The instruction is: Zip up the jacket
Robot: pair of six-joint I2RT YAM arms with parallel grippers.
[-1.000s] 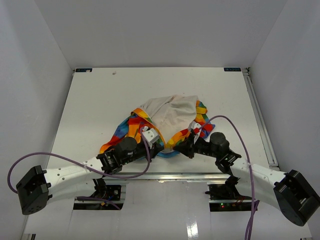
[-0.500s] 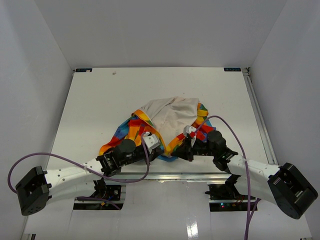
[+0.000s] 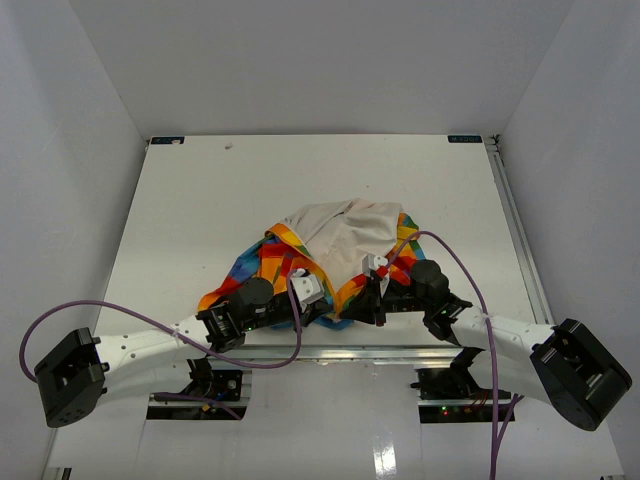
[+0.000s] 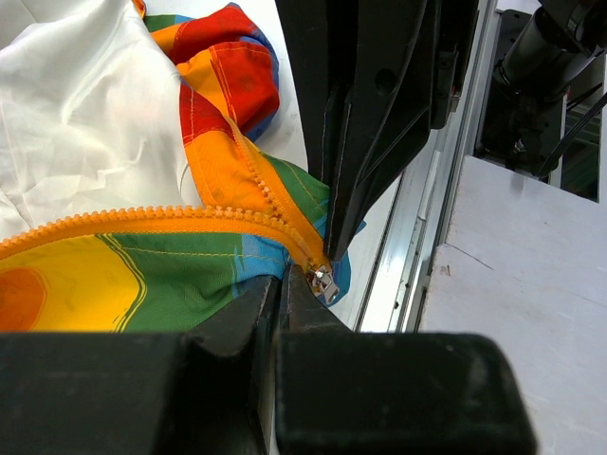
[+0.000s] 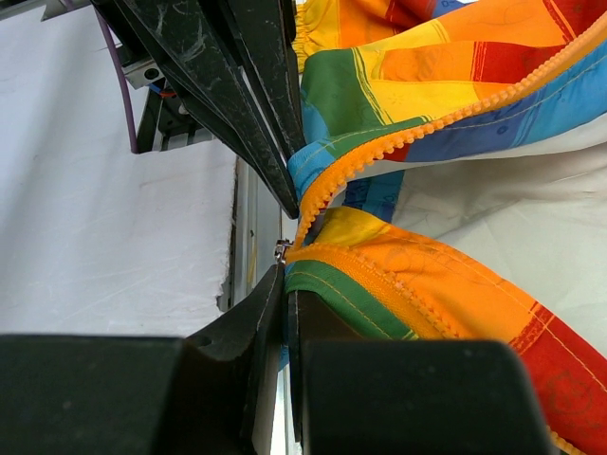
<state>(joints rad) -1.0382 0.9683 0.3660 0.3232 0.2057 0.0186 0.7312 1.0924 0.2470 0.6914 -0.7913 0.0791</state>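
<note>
- Both sets of jaws have drawn closer together at the lower hem of the jacket (image 3: 340, 235). The right jaws have slid left, and the fabric is bunched tighter than a second ago.
- Crumpled, the jacket lies in the lower middle of the table (image 3: 200, 200). Its cream lining faces up in the upper part, and rainbow blocks show along the left and lower edges.
- Left jaws are clenched on the hem just beside the metal zipper slider (image 4: 324, 282), at the lower centre of the left wrist view.
- Right jaws are clenched on a green and orange edge, at the lower centre of the right wrist view.
- Two rows of orange zipper teeth (image 4: 142, 220) meet at the slider and spread apart beyond it.
- Tips of the two sets of jaws nearly touch.
</note>
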